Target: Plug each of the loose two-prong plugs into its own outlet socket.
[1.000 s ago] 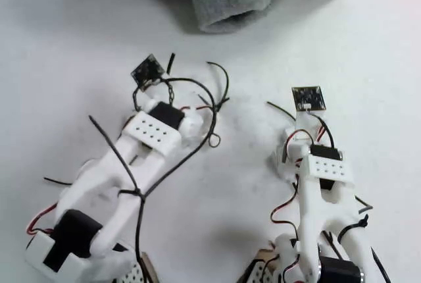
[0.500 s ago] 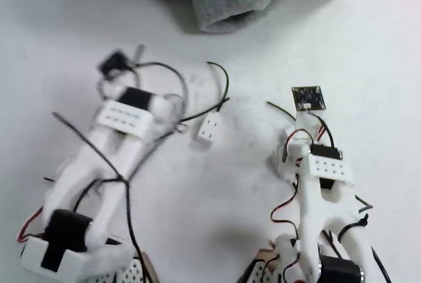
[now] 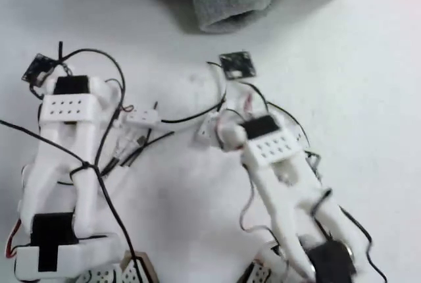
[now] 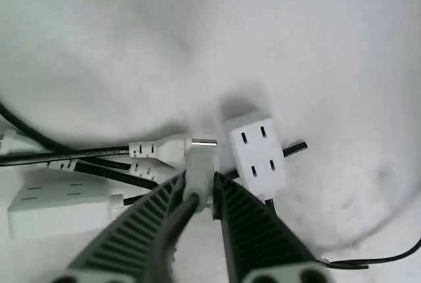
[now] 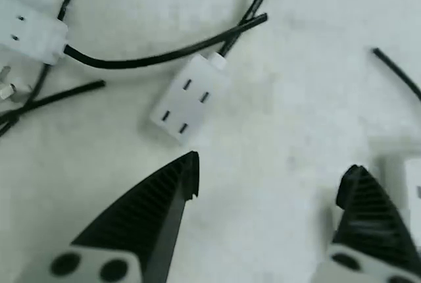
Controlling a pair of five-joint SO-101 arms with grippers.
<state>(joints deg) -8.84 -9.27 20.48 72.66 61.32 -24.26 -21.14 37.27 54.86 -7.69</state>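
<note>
— Both arms have swung leftward since a second ago; our left arm [image 3: 62, 138] now lies along the table's [image 3: 368, 59] left side, our right arm [image 3: 279, 171] over the middle.
— Agreed; we see the left gripper [image 4: 199, 181] clenched on a white plug [image 4: 199, 161], its prong just beside the four-slot outlet block [image 4: 258, 154].
— And we find the right gripper [image 5: 271, 171] spread wide, grasping nothing; another block lies near its dark finger, a black cable [image 5: 151, 60] curving past.
— A white outlet strip [image 4: 59, 207] lies near the left gripper too.
</note>
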